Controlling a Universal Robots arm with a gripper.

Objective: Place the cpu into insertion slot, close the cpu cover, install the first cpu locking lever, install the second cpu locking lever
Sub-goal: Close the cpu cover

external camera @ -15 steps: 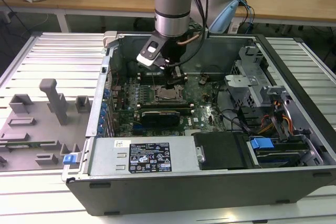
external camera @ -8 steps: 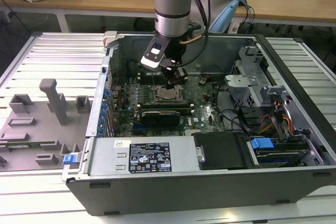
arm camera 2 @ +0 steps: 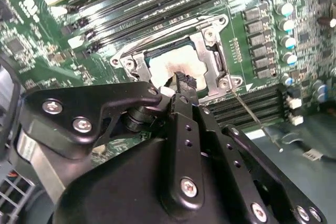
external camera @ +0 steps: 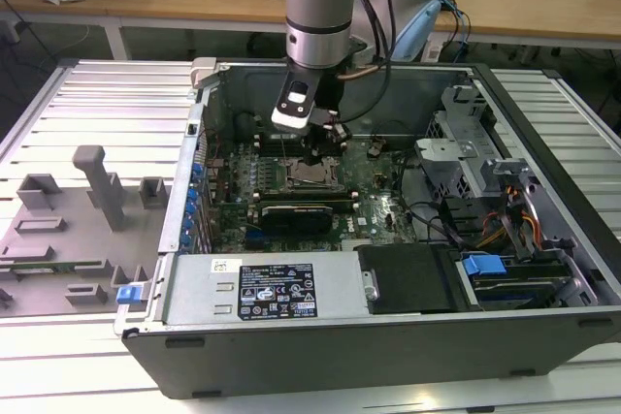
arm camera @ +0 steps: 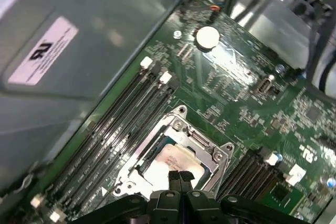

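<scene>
**Over the processor socket: chip seated, levers apparently not yet latched**

On a ribbed metal table (external camera: 97,104) lies an open computer case (external camera: 291,288), with a green circuit board (external camera: 374,191) flat on its floor. Near the board's middle is the insertion slot (arm camera 2: 157,52), a square socket with a dark inner frame. The cpu cover (arm camera 2: 212,51), a silver frame with a large window, seems to lie down around the socket. Whether it sits fully flat cannot be told. The cpu (arm camera 2: 160,69) rests level inside the slot with its pale top facing up, so the placing step looks done. One thin locking lever (arm camera 2: 252,116) juts out from a corner of the socket across the board, and it appears unlatched. The other lever cannot be made out, so both lever steps appear left to do.

The arm (external camera: 320,7) reaches straight down into the case with its wrist vertical. Its black gripper (external camera: 315,150) points at the socket. In both wrist views its two fingers are pressed together with nothing between them. The tips (arm camera: 173,176) are over the chip's top, near one edge. Whether they touch it or sit just above cannot be told.
</scene>
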